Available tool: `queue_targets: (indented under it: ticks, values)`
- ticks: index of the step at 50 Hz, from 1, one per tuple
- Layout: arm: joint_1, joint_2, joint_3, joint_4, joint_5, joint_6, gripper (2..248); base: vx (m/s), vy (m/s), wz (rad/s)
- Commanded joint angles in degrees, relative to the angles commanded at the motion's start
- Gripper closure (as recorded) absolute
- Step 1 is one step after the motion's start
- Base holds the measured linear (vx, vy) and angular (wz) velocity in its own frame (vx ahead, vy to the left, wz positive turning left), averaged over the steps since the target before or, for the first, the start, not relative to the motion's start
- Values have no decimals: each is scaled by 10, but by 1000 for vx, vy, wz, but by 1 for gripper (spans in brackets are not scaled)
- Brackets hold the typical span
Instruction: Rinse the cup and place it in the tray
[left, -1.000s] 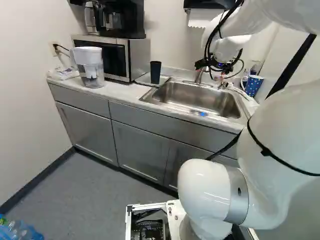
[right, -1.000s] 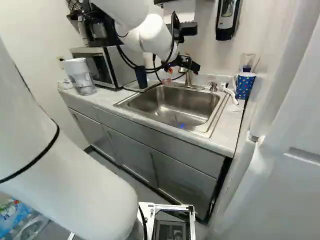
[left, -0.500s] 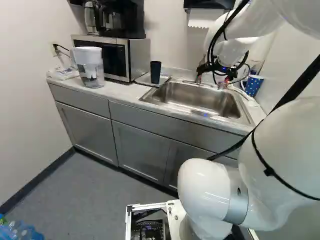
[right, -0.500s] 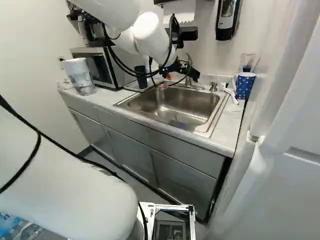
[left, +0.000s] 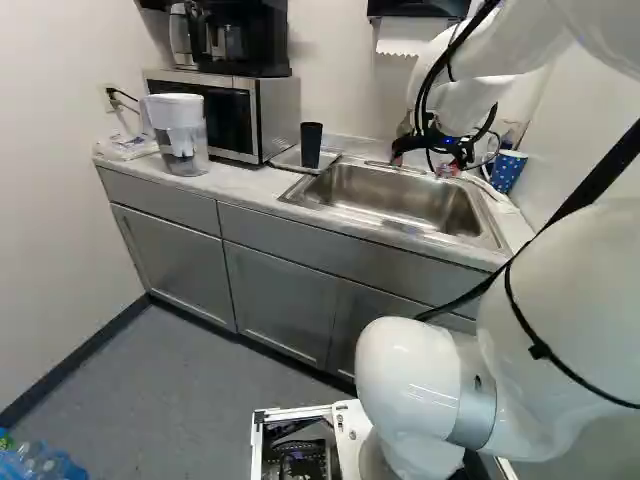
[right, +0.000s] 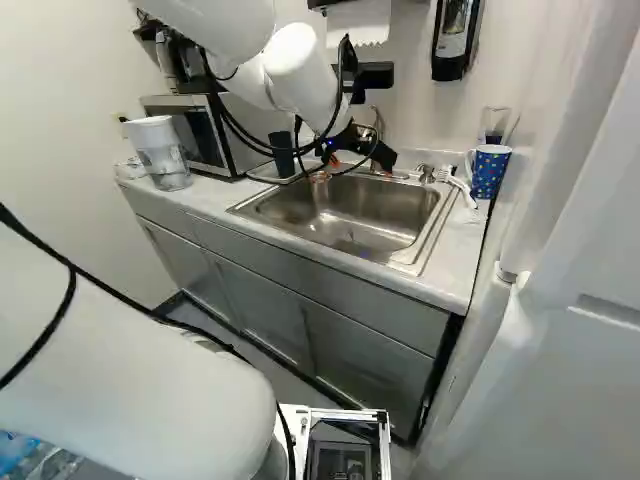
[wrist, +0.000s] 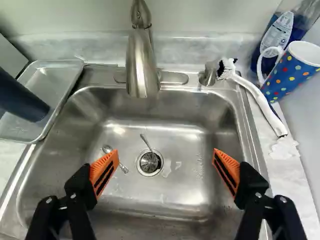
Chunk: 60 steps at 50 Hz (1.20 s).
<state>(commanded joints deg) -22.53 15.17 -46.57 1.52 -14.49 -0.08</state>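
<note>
Where grey cabinets (left: 280, 300) carry the pale counter (left: 240, 187), the gripper (right: 360, 160) hangs over the steel sink (wrist: 172, 129), fingers (wrist: 104, 171) spread wide.

Rises as a white arm (left: 575, 270) from the joint at the foot of both base views, filling the right of the left base view and the lower left of the right base view. Reaches forward up high, then angles down through the wrist (right: 305, 85) to the black pincer (right: 358, 162). Carries black cables (left: 428, 80) looped loosely beside the wrist, and a black strap (left: 541, 350) around the big lower shell. Points downward with two fingers spread wide, well apart, turning orange pads (wrist: 104, 172) inward toward each other.
</note>
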Motion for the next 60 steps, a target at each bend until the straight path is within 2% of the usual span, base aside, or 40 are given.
queue_targets:
  ticks: [49, 60]
  values:
    - [0, 0, 0, 0, 0, 0, 3, 0, 0, 1]
    - [0, 0, 0, 0, 0, 0, 3, -73, 71, 54]
